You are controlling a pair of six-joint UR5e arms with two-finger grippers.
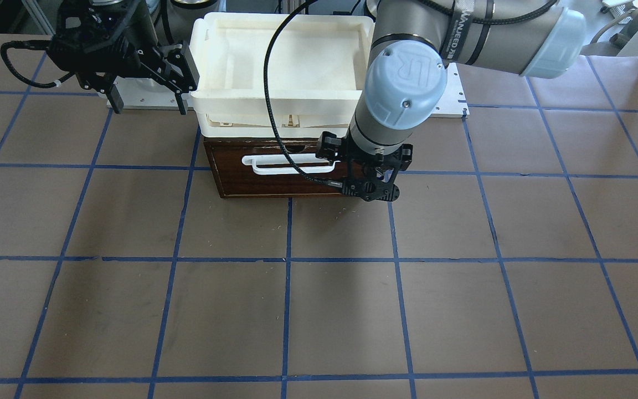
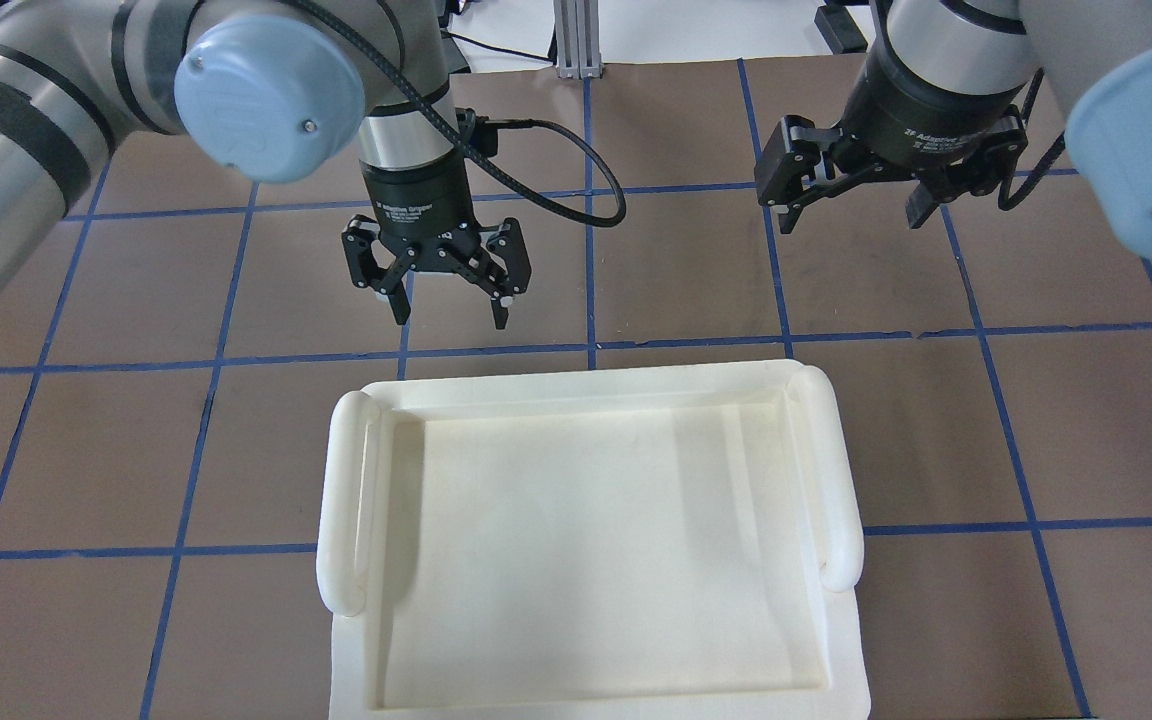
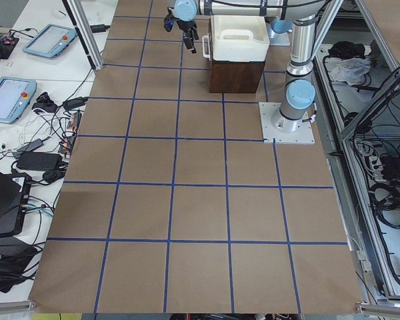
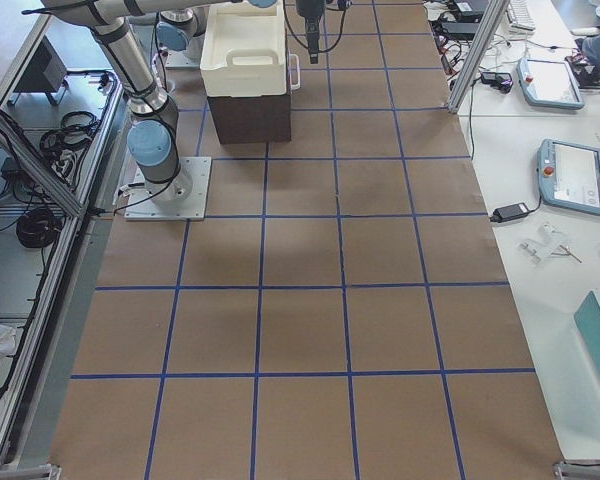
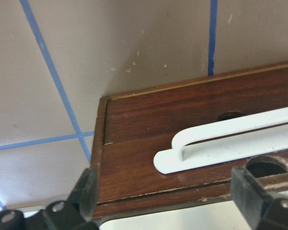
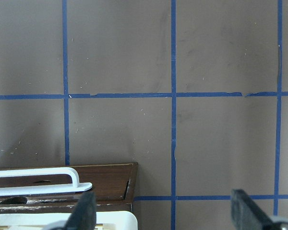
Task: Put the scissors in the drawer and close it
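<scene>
The scissors show in no view. The drawer (image 1: 252, 182) has a dark brown front and a white bar handle (image 1: 286, 164), and it sits flush in its small dark cabinet (image 3: 237, 75). My left gripper (image 1: 373, 191) is open and empty, fingers down, just in front of the handle's end. The left wrist view shows the drawer front (image 5: 158, 115) and handle (image 5: 230, 139) between its spread fingers (image 5: 89, 191). My right gripper (image 1: 150, 108) is open and empty, held high beside the cabinet's other end; it also shows in the overhead view (image 2: 851, 222).
A white plastic tray (image 1: 274, 101) rests on top of the cabinet and hides it in the overhead view (image 2: 346, 500). The brown table with its blue tape grid (image 1: 319, 310) stretches in front. My arms' white base plate (image 1: 453, 94) lies behind the cabinet.
</scene>
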